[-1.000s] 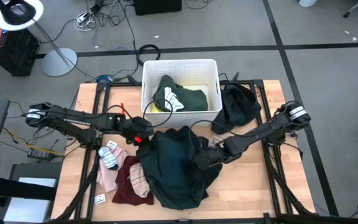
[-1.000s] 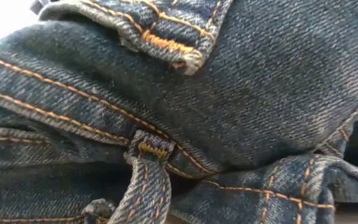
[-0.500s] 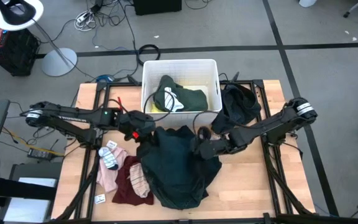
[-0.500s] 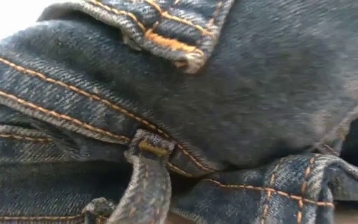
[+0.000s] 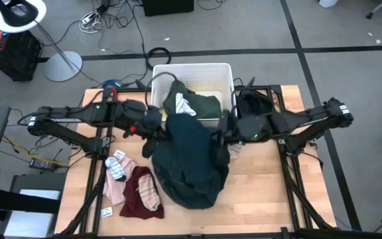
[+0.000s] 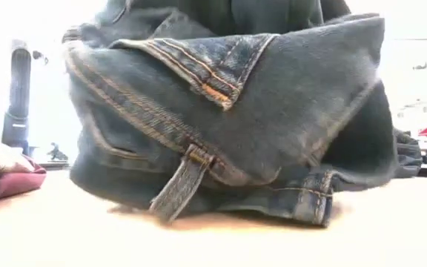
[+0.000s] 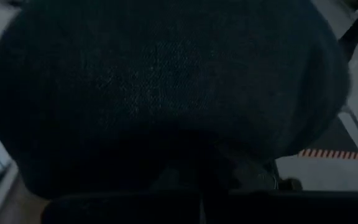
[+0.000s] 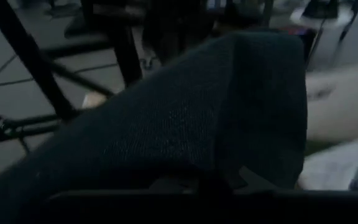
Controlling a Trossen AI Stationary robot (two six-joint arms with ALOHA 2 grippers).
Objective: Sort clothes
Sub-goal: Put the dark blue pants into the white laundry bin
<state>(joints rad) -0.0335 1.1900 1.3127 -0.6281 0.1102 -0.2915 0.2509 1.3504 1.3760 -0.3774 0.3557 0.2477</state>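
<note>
A large dark teal denim garment hangs between my two grippers just in front of the white bin. Its lower end rests on the table. My left gripper is shut on its left upper part and my right gripper on its right upper part. The cloth fills most of the left wrist view and part of the right one and hides the fingers. A forest green garment and a bit of yellow lie in the bin. My left gripper holds the dark garment's upper left part, coming level from the table's left. The cloth covers the fingers, so the hold is hidden. My right gripper holds the upper right part, coming level from the table's right. The cloth hangs slack between them, its lower end on the table.
A black garment lies on the table right of the bin. A pink garment, a maroon garment and striped socks lie at the near left. A white tag lies near the front left edge.
Both grippers have risen and gone toward the far edge and the bin, carrying the dark garment's upper part. The garment has been drawn up and bunched narrower; its lower end has slid along the table away from the near edge.
</note>
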